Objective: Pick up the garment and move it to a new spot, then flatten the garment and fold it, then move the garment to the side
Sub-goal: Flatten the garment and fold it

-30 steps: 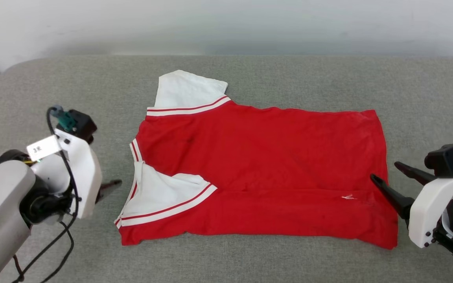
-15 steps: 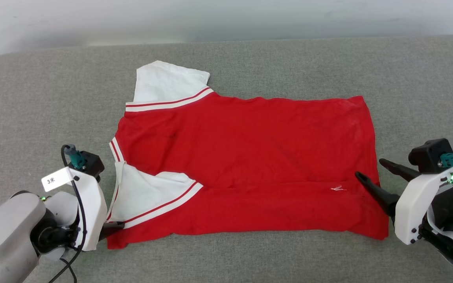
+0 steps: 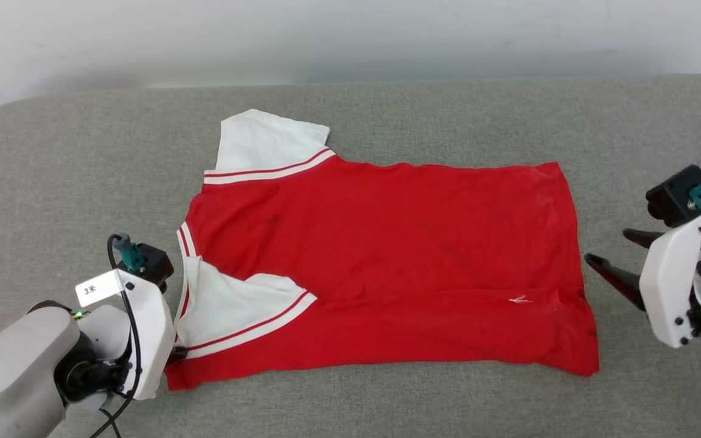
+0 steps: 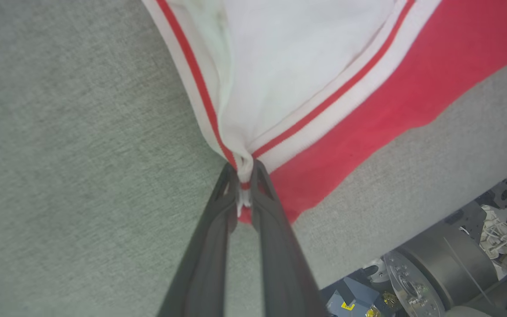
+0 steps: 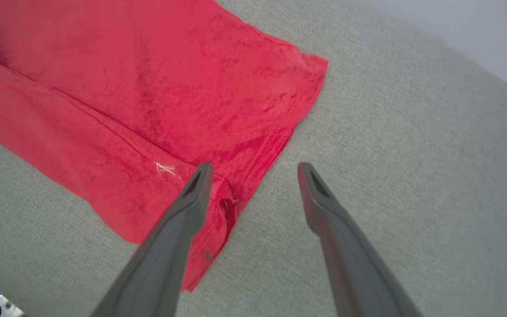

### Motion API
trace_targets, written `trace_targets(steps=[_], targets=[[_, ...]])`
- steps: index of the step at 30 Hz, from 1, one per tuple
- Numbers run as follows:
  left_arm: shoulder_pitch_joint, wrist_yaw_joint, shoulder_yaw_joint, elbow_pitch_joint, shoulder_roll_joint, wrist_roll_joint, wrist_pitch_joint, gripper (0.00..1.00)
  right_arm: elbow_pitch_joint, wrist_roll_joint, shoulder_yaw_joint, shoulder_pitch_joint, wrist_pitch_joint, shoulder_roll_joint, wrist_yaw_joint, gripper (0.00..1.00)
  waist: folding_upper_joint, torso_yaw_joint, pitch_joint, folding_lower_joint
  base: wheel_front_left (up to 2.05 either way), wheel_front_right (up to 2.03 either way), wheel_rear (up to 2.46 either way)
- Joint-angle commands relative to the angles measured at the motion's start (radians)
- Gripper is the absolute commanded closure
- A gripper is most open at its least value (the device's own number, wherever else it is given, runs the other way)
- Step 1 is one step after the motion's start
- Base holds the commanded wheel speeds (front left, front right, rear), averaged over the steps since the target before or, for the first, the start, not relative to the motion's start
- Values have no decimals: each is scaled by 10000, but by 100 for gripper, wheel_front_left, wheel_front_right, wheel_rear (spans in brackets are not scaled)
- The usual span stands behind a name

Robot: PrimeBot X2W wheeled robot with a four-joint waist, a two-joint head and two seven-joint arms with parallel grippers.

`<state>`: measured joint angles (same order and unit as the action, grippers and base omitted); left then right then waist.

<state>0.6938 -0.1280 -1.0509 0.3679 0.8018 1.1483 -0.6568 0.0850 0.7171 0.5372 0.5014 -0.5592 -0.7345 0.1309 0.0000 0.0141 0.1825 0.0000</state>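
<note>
The garment (image 3: pixel 387 267) lies flat on the grey cushion, its red body spread wide, one white sleeve at the far left and the other folded in over the near left. My left gripper (image 4: pixel 244 169) is shut on the garment's near left corner, pinching the striped trim (image 4: pixel 240 176) between its two dark fingers. In the head view that gripper (image 3: pixel 175 354) sits at the garment's lower left edge. My right gripper (image 5: pixel 253 169) hangs open above the garment's right hem (image 5: pixel 280 149), one finger over the red cloth and one over the cushion, also seen beside the right edge (image 3: pixel 609 258).
The grey cushion (image 3: pixel 70 182) runs wide on every side of the garment, with a pale wall behind its far edge. Past the cushion's near edge, the left wrist view shows parts of the robot's base (image 4: pixel 438 273).
My left gripper came in to the garment's near left corner and shut on the striped trim. The right gripper stayed open and drew back a little to the right. The camera shifted.
</note>
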Motion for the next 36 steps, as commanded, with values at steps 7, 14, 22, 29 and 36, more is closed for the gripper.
trace_targets(steps=[7, 14, 22, 29, 36], targets=[[183, -13, -53, -568, 216, -122, 166, 100, 46, 550, 658, 527, -2888, -607, -4, 0, 0, 158, -22, 0, 0, 0, 0], [387, -15, -133, -974, 115, -310, 277, 100, 871, 678, 648, -102, -3056, 118, -4, 0, 0, 406, 372, 0, 0, 0, 0], [503, -11, -172, -1034, 144, -463, 463, 100, 2034, 518, 1514, -932, -2418, 1357, 16, 0, 0, 456, 750, 0, 0, 0, 0], [165, -13, -226, -798, 235, -182, 702, 100, 2044, 805, 1820, -241, -960, 742, 9, 100, 0, 255, 170, 0, 0, 0, 0], [-332, -5, -341, -1195, 534, 6, 759, 100, 1181, 1391, 1948, -586, -770, -377, -5, 100, 0, 210, -558, 0, 0, 0, 0]])
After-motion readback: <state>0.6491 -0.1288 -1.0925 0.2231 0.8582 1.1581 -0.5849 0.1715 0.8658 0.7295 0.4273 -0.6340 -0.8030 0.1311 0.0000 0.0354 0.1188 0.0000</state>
